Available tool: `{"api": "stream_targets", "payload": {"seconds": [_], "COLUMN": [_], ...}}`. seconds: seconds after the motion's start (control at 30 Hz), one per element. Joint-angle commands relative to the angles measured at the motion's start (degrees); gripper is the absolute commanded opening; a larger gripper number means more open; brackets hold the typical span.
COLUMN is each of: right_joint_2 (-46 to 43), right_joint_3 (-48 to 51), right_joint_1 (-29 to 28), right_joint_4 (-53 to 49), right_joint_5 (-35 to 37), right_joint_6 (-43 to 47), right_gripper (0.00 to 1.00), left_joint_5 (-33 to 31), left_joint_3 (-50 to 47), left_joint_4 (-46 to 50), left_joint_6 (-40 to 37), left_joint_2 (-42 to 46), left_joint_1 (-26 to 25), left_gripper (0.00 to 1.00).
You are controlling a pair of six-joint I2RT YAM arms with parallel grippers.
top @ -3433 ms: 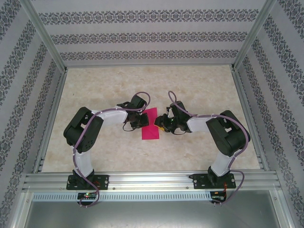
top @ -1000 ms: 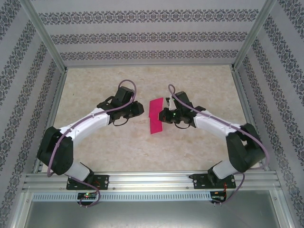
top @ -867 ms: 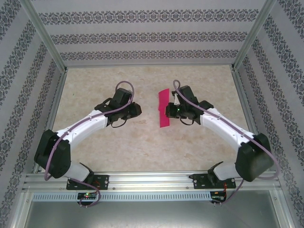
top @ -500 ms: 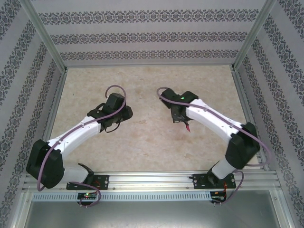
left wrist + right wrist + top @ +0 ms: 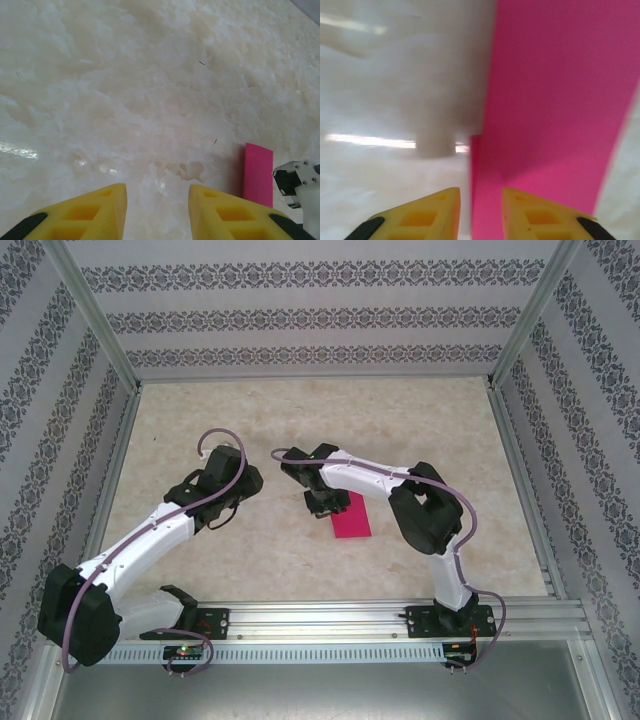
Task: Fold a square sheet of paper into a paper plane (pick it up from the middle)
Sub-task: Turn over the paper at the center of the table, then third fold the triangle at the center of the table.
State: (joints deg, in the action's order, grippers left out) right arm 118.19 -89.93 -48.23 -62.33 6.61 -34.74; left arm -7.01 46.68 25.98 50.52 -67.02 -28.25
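Marbled tabletop (image 5: 250, 570) now bears the folded square sheet of paper (image 5: 351, 521), flat by the right gripper (image 5: 481, 192), no longer aloft; its jaws stand parted, the left gripper (image 5: 157, 187) likewise, empty, so creasing can resume.

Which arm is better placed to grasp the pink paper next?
Right, probably. The right gripper is at the edge of the pink paper, jaws apart, paper directly ahead. The left gripper stands off over bare table.

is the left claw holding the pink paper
No, the left claw stands open over bare table, and the pink paper lies flat, apart from it, to its right.
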Motion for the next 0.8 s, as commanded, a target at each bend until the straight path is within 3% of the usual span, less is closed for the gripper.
{"api": "stream_targets", "payload": {"seconds": [0.0, 0.07, 0.13, 0.2, 0.3, 0.43, 0.77], "right_joint_2": [-6.9, -11.9, -16.8, -22.7, -28.2, -27.3, -18.1], "right_joint_3": [3.6, 8.5, 13.6, 20.9, 32.3, 38.4, 41.9], "right_joint_1": [0.8, 2.7, 4.9, 7.9, 14.1, 16.7, 16.7], "right_joint_4": [11.5, 17.6, 21.5, 27.8, 41.6, 53.3, 58.1], "right_joint_5": [-11.9, -16.9, -18.6, -20.2, -30.0, -38.0, -37.3], "right_joint_6": [-0.6, -1.6, -2.8, -3.9, -7.7, -10.9, -11.6], "right_gripper": [0.38, 0.47, 0.46, 0.43, 0.31, 0.17, 0.11], "left_joint_5": [0.9, 2.9, 6.2, 10.3, 16.3, 20.7, 22.5], "left_joint_3": [0.0, 0.1, 0.5, 1.6, 4.3, 8.9, 16.1], "left_joint_4": [0.2, -1.4, -3.6, -5.4, -7.3, -8.2, -6.1], "left_joint_6": [-0.1, -0.3, -1.2, -2.3, -3.6, -4.1, -3.9], "left_joint_2": [-0.2, -1.4, -3.4, -6.2, -11.7, -18.9, -28.7], "left_joint_1": [0.9, 0.9, 0.9, 0.8, 0.0, -2.5, -7.4], "left_gripper": [0.40, 0.41, 0.41, 0.41, 0.40, 0.39, 0.37]}}
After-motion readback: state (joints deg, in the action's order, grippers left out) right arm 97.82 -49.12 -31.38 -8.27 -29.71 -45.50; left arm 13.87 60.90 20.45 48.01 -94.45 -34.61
